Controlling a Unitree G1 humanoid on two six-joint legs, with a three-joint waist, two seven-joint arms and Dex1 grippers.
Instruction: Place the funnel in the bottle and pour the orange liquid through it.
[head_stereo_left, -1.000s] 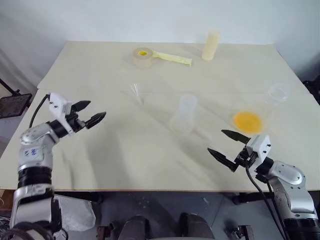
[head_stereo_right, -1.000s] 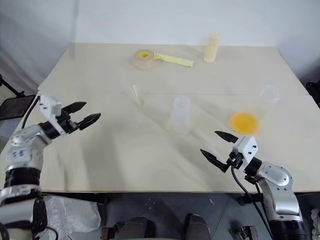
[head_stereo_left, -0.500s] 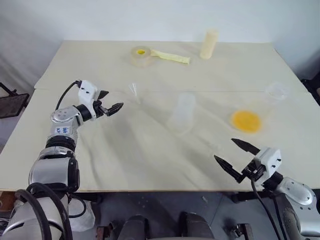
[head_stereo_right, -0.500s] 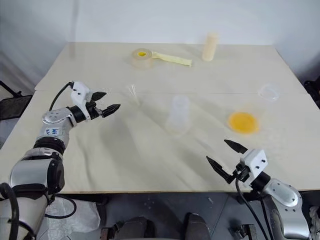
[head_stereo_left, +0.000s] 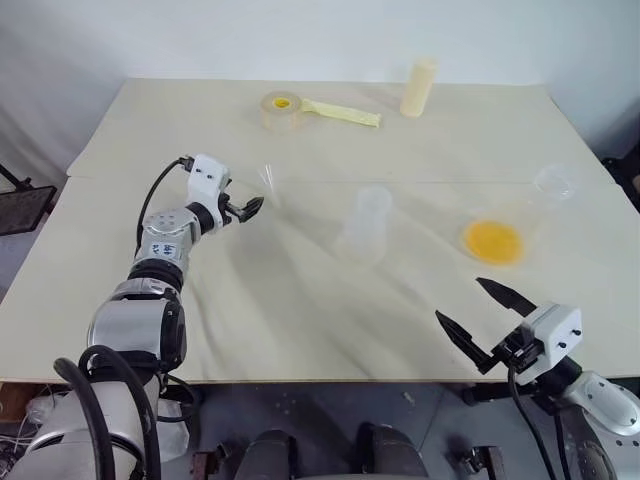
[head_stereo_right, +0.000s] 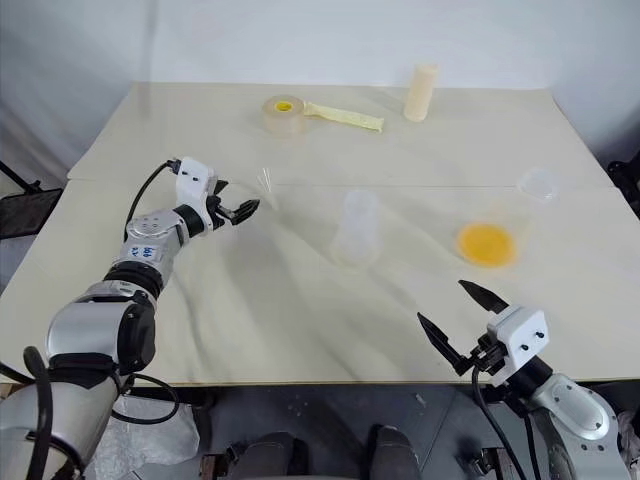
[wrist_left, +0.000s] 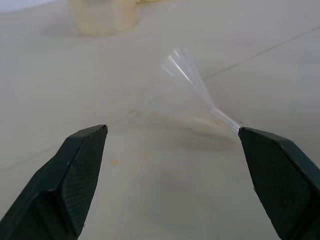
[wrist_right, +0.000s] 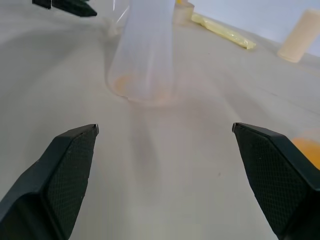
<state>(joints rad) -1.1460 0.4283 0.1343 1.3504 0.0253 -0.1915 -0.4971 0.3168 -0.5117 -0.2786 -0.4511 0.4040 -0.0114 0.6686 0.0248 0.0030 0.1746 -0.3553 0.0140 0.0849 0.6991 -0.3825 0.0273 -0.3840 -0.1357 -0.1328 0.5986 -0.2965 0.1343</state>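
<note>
**Left arm reaches in toward the funnel**

Since a second ago the left gripper (head_stereo_left: 246, 207) has travelled from the table's left edge inward to the funnel (head_stereo_left: 269, 182), while the right gripper (head_stereo_left: 488, 322) has drawn back to the near edge. No writing is legible on anything. The left arm stretches forward, jaws wide and level, one fingertip (wrist_left: 280, 170) just at the funnel's stem. The right jaws also stand wide, holding nothing. The bottle (head_stereo_left: 365, 224) stands mid-table; the orange liquid (head_stereo_left: 493, 241) sits to its right.
</note>
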